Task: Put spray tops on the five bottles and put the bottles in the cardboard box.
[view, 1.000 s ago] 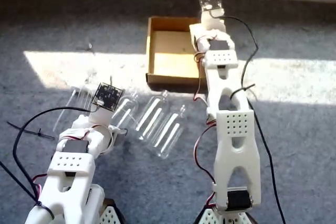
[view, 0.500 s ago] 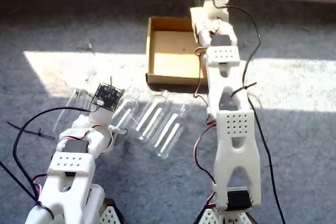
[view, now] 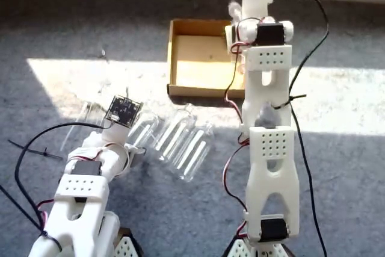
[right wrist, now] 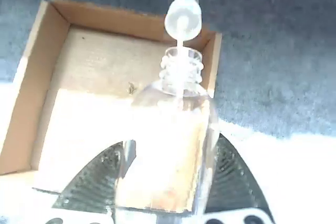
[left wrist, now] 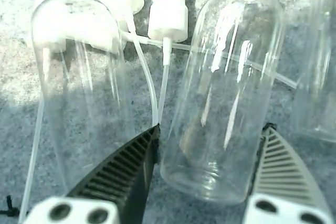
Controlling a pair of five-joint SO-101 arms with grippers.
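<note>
A clear bottle (left wrist: 226,87) is framed between the spread jaws of the gripper (left wrist: 211,128), on the grey surface (left wrist: 16,129). A second bottle (left wrist: 79,77) is seen outside one jaw, and white spray tops (left wrist: 168,14) are seen just beyond both.

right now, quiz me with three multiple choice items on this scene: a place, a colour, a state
1. Where is the held bottle?
A. above the cardboard box
B. in a sink
C. on a shelf
2. What colour is the spray top near the left jaws?
A. red
B. white
C. black
3. How do the left jaws stand?
A. shut on a spoon
B. shut, empty
C. open, flanking a lying bottle
Answers: 1 A, the right wrist view shows the box under it; 2 B, it looks plain white; 3 C, a jaw shows on each side of it.
</note>
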